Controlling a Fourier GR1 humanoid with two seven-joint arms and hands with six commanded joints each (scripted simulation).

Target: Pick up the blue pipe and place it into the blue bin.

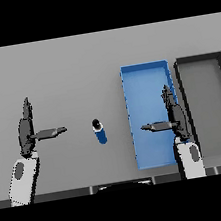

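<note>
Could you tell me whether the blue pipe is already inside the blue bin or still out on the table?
Out. The blue pipe stands on the grey table, left of the blue bin, apart from its wall.

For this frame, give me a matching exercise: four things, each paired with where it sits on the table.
Things:
1. short blue cylindrical pipe
2. shallow blue rectangular bin
3. dark grey rectangular bin
4. left robot hand

Places:
A. far right
B. over the table's left part
C. centre, between the hands
D. just right of centre, under the right robot hand

Pairs: 1-C, 2-D, 3-A, 4-B
</note>
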